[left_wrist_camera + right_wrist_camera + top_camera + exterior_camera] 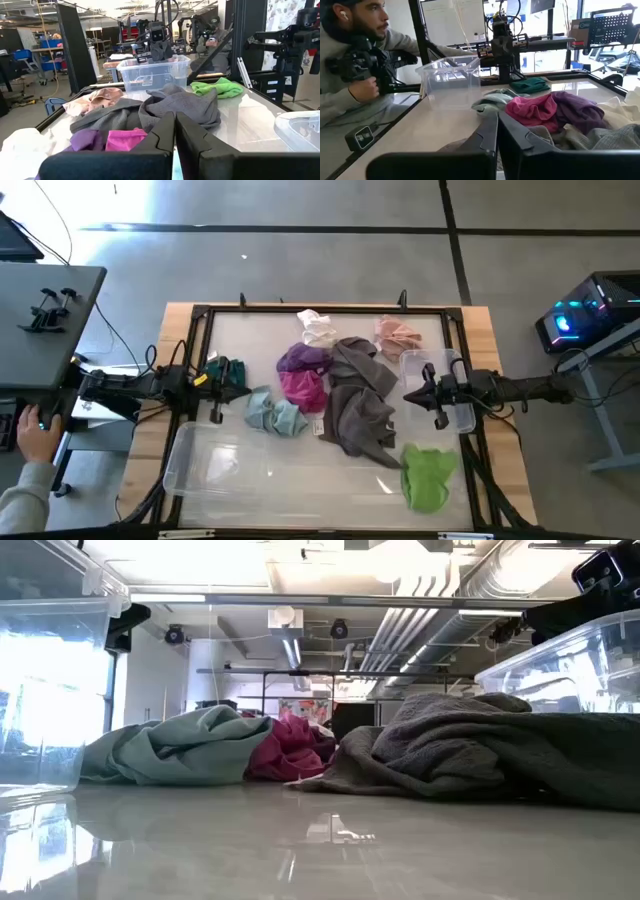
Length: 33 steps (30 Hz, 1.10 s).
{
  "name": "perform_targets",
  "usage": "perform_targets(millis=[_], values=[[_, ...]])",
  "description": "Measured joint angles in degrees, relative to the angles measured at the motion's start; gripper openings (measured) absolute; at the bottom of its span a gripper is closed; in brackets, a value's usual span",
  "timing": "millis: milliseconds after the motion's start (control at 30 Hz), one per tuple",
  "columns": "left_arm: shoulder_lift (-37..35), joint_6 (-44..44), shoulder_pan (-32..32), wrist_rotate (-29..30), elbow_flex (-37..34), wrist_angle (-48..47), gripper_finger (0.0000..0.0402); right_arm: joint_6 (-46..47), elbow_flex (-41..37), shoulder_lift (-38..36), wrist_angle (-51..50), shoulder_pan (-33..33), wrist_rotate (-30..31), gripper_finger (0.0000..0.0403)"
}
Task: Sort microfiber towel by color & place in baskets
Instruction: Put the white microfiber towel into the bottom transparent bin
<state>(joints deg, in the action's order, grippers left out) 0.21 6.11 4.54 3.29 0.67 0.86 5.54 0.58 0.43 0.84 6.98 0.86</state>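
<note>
Towels lie heaped in mid-table: white [318, 328], pink [398, 335], purple [303, 358], magenta [303, 388], a large grey one [360, 405], pale blue [275, 415] and lime green [428, 475] near the front right. A dark green towel [215, 364] lies under my left gripper [230, 378], which hovers shut [175, 131] at the table's left. My right gripper [412, 394] is shut [497, 131], raised over the narrow bin [445, 390] at the right. The wide deep bin [215, 465] stands at the front left.
A black frame [200, 315] rims the glossy table. A person sits off the table's left side, with a hand [35, 430] on a controller [362, 65]. Bare tabletop [330, 480] shows between the wide bin and the lime green towel.
</note>
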Motion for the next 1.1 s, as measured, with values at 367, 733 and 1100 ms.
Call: perform_targets(millis=[367,733,1100], values=[[-0.01,0.47,-1.92,0.09,0.0,0.02,0.0005,-0.02,-0.01,0.0,0.0,0.02,0.01,0.0],[0.0,-4.42,-6.08,0.2,-0.04,0.2,0.0005,-0.01,-0.01,0.0,0.0,0.01,0.02,0.0],[0.0,-4.39,-6.08,0.33,-0.04,0.27,0.0005,-0.01,-0.02,0.0,0.0,0.02,0.01,0.0]])
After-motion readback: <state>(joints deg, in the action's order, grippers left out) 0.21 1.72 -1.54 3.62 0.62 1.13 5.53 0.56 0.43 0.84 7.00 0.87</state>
